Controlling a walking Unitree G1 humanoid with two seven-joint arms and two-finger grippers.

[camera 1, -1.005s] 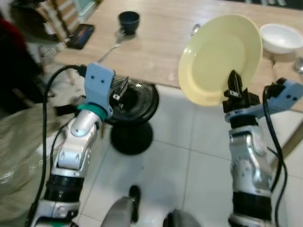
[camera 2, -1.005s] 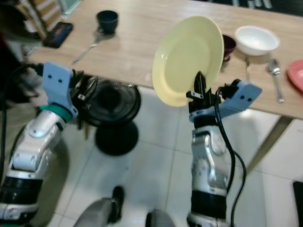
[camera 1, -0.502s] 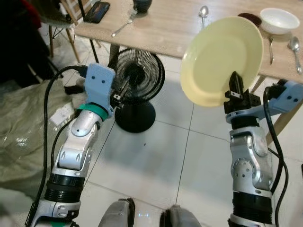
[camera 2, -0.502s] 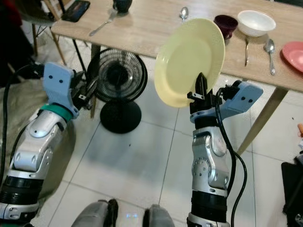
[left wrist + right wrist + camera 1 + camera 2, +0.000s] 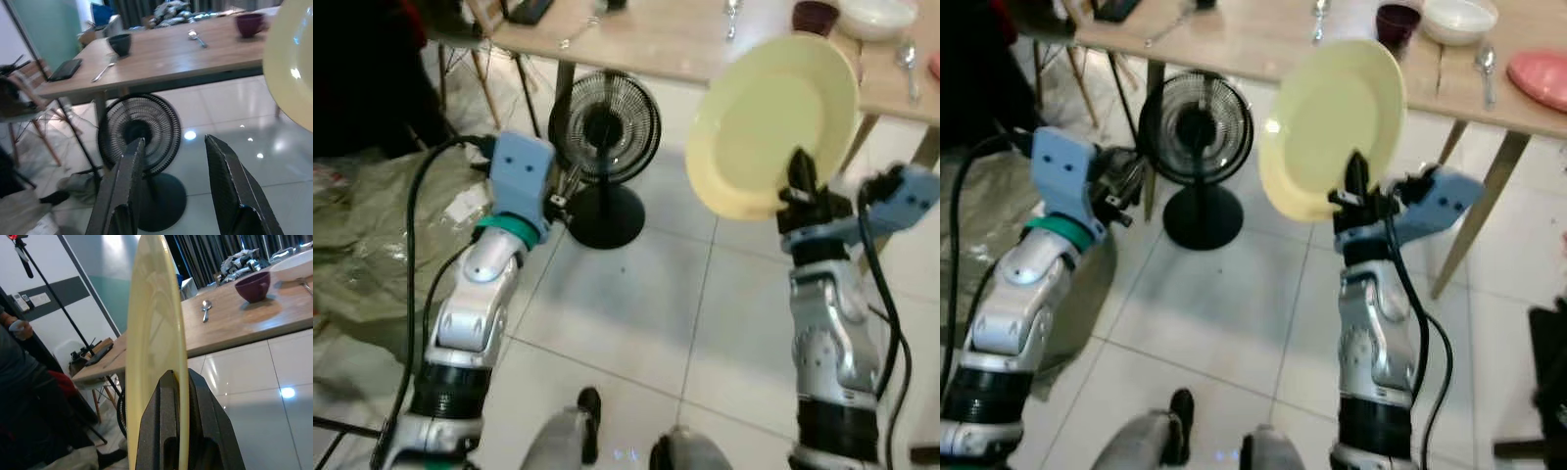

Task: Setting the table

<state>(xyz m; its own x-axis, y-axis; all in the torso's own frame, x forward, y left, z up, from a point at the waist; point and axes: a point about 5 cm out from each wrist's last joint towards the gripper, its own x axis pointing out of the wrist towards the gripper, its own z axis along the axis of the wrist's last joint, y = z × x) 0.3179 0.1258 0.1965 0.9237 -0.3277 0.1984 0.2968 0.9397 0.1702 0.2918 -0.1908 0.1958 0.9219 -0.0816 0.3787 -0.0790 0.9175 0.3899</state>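
- So the right gripper [image 5: 800, 174] is pinching the yellow plate [image 5: 771, 122] by its bottom rim, plate standing upright above the fingers.
- Left gripper [image 5: 173, 161] is hanging spread apart, holding nothing.
- Farther off, a fan [image 5: 605, 127] is sitting beside the table [image 5: 1263, 49].

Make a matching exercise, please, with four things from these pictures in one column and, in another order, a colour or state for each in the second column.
Things:
1. plate
2. fan
3. left gripper
4. cup

Colour or state:
a. dark purple, on the wooden table
b. open, holding nothing
c. pale yellow, clamped on edge by the right gripper
d. black, standing on the floor

Pairs: 1-c, 2-d, 3-b, 4-a
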